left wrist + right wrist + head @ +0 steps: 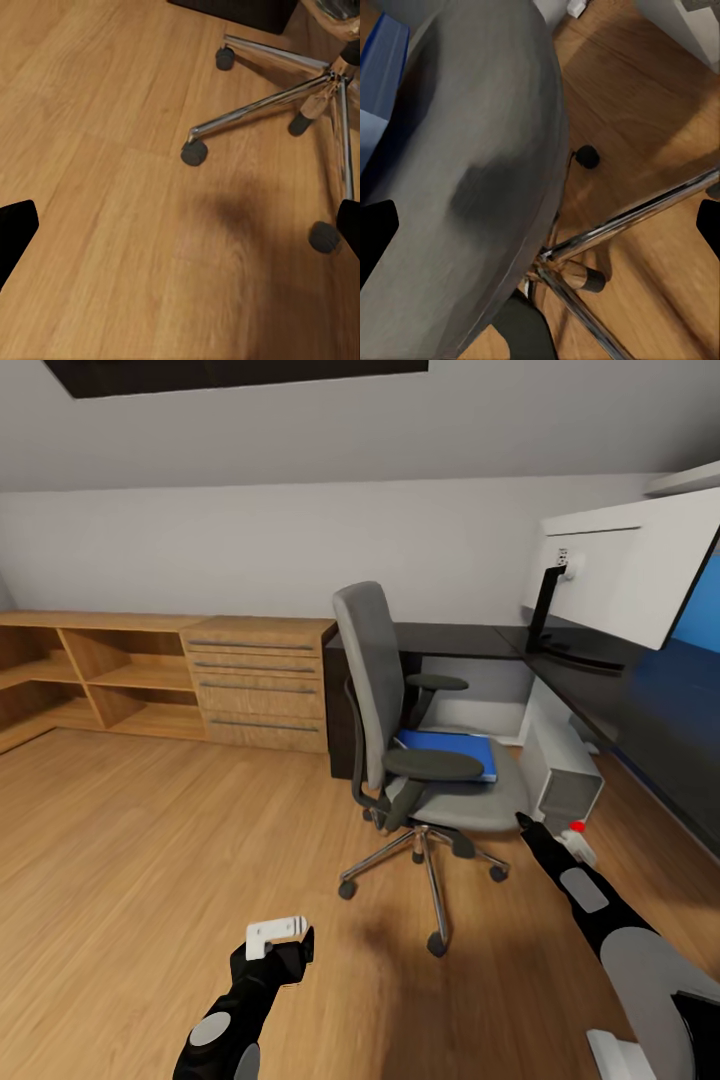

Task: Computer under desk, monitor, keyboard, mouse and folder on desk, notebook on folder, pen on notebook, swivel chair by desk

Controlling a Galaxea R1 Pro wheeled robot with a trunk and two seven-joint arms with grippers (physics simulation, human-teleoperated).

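I see the blue folder flat on the swivel chair seat; right gripper beside seat edge, left gripper over floor; both spread apart, empty.

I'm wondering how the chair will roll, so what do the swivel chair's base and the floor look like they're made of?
The swivel chair base looks like polished chrome metal: its spokes are bright and mirror the floor, ending in dark casters, likely plastic or rubber. The floor looks like smooth, lightly glossy wood planks or laminate: grain lines and board seams show.
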